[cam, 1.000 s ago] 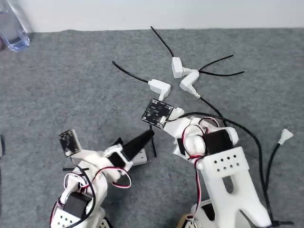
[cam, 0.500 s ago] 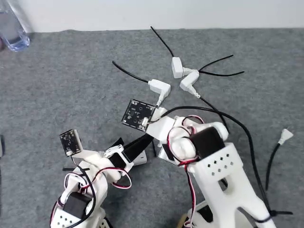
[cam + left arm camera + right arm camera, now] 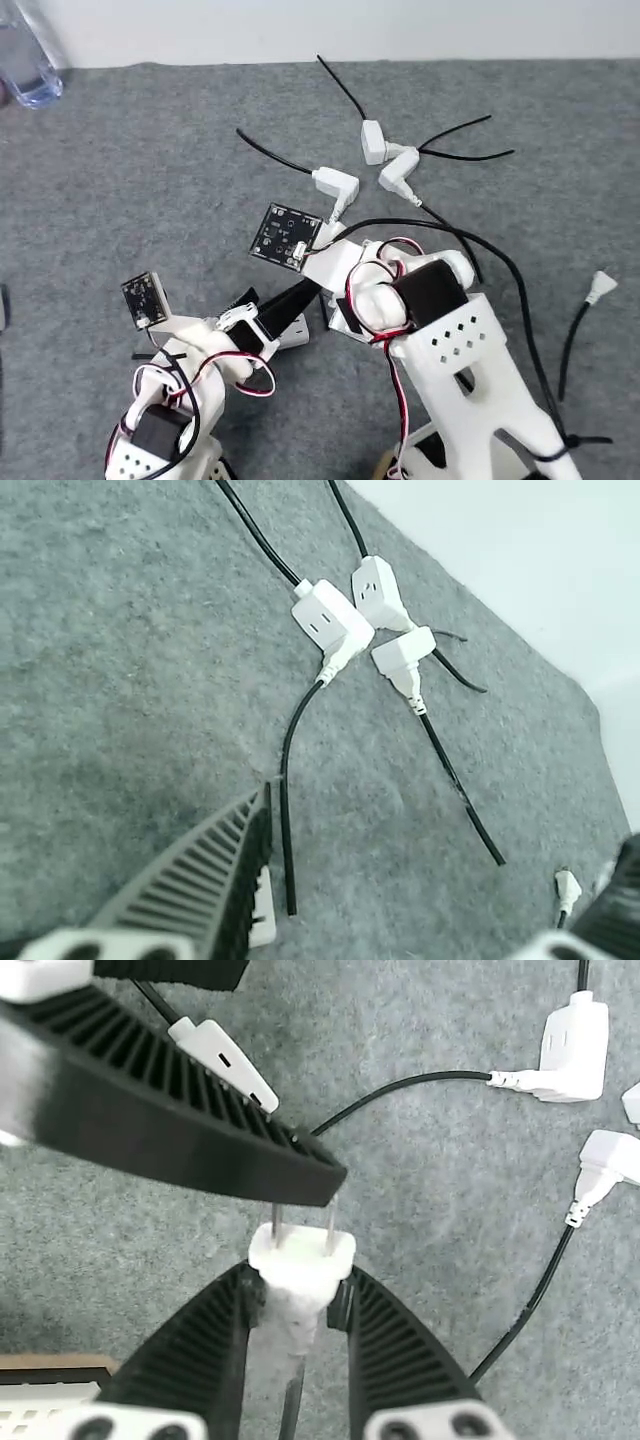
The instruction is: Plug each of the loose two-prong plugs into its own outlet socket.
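Right wrist view: left arm [image 3: 180, 1110] hides the plug [image 3: 300, 1260]'s prong tips.

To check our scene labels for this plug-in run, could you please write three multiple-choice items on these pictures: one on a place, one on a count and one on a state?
1. Where does the clear bottle stand?
A) at the far left corner of the mat
B) between the two arms
C) beside the right arm's base

2. How many white connectors lie clustered at the mat's far side?
A) one
B) three
C) six

3. How is the two-prong plug at the right claw?
A) seated in a socket
B) lying loose on the mat
C) gripped, both prongs bare

Key: 1 A, since the high view shows the bottle at the far left edge. 2 B, since three white bodies lie close together there. 3 C, since the right wrist view shows the claw shut on the plug with its prongs free.
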Tool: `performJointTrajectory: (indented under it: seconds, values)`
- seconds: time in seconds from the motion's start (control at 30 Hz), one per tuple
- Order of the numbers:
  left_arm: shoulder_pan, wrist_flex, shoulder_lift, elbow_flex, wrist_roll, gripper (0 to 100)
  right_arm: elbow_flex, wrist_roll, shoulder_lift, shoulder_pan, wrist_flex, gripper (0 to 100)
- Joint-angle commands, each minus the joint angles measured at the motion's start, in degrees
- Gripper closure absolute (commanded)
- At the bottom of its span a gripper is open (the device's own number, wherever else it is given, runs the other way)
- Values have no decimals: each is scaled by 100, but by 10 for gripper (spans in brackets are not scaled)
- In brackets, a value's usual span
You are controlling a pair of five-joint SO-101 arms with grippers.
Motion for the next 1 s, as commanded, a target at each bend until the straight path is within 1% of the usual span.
performJointTrajectory:
  seconds: [0.0, 0.13, 0.23, 0.37, 0.57, 0.67, 0.83, 0.97]
  values:
    - [35, -9, -62, -22, -62, 516, -308, -18, 84, -136, -40, 991]
    - [26, -9, -62, -22, -62, 516, -273, -18, 338, -75, -180, 991]
    - [18, -9, -62, -22, -62, 516, -290, -18, 541, 127, -382, 991]
    - [18, 0, -62, -22, -62, 516, -273, 167, 725, 435, -470, 991]
    - [18, 0, -62, -22, -62, 516, -237, 369, 743, 813, -426, 991]
    - [18, -9, -62, -22, -62, 516, -26, 369, 743, 752, -470, 991]
    - [18, -9, -62, -22, -62, 516, 35, 255, 734, 163, -479, 991]
    - [18, -9, -62, -22, -62, 516, 44, 97, 796, -40, -646, 991]
